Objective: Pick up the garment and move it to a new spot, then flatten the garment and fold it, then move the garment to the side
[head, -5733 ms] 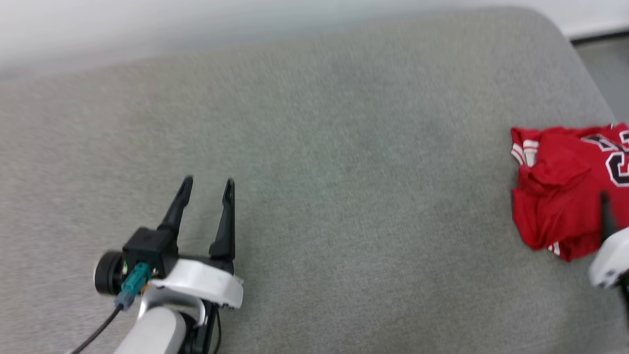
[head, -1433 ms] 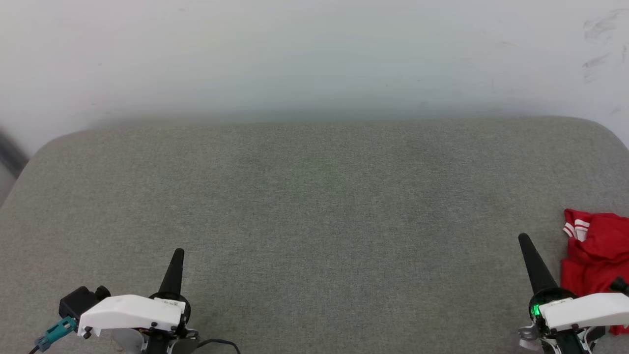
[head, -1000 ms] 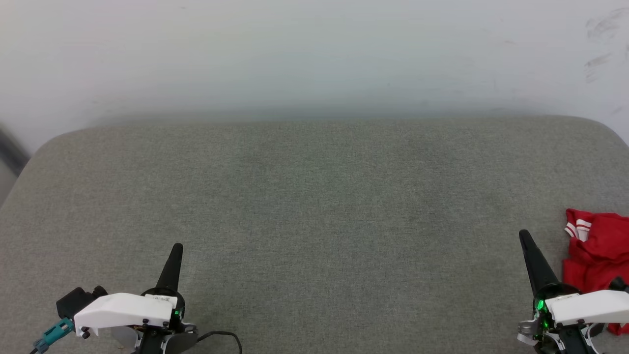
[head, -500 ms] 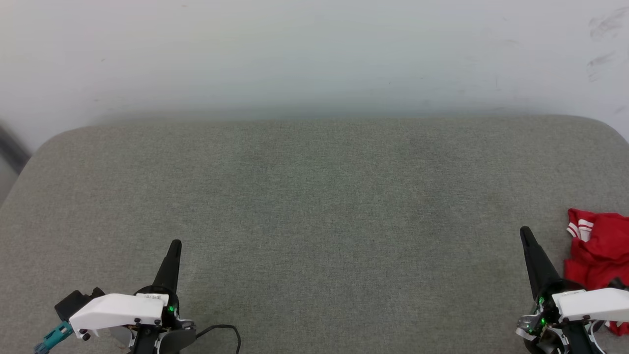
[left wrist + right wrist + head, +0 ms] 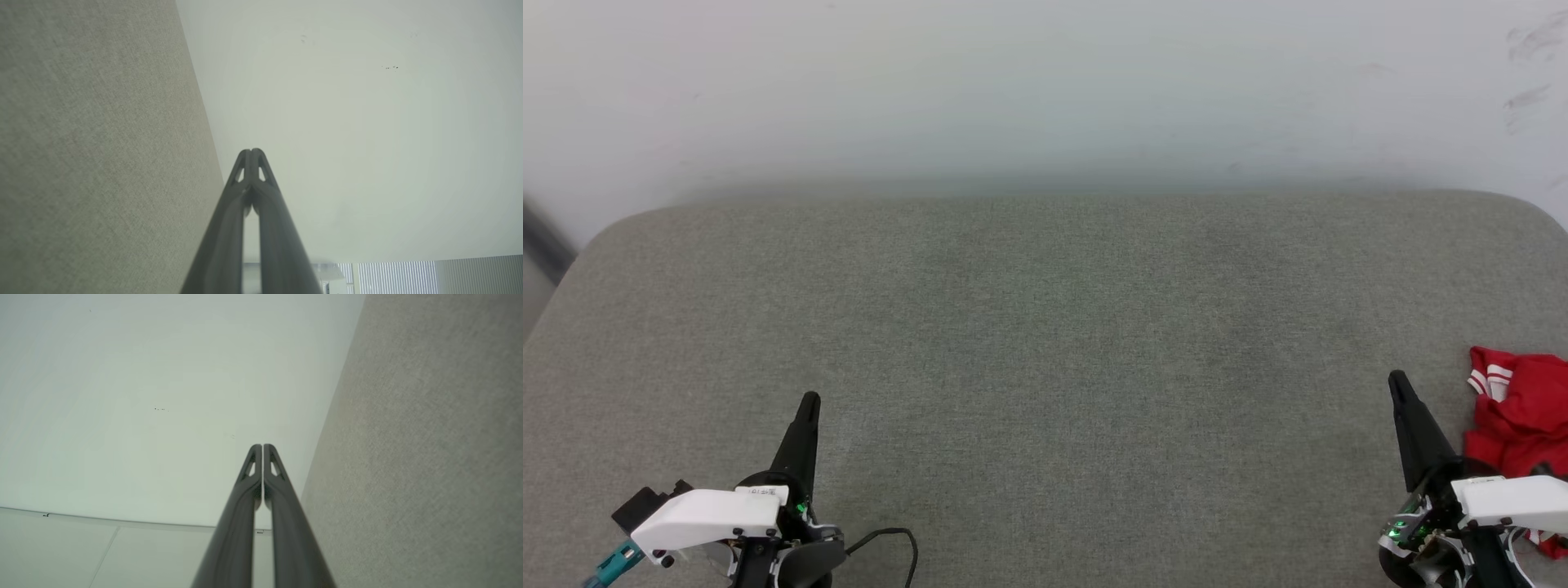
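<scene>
Red garment (image 5: pixel 1521 408) beside right pincer (image 5: pixel 1398 384)

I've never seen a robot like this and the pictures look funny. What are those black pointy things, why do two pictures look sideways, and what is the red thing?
The black pointy things are the robot's two hands, called grippers. Each has two long dark fingers, pressed together now, so each looks like one spike. The big picture comes from a camera on the robot's head, looking down at a grey cushioned surface. There the left gripper sits at the lower left and the right gripper at the lower right. The other two pictures come from cameras on the wrists, looking along the fingers, so the cushion and the pale wall appear tipped over. The red thing is the garment, a crumpled red shirt with white stripes, lying at the right edge beside the right gripper. Both grippers are empty.
</scene>
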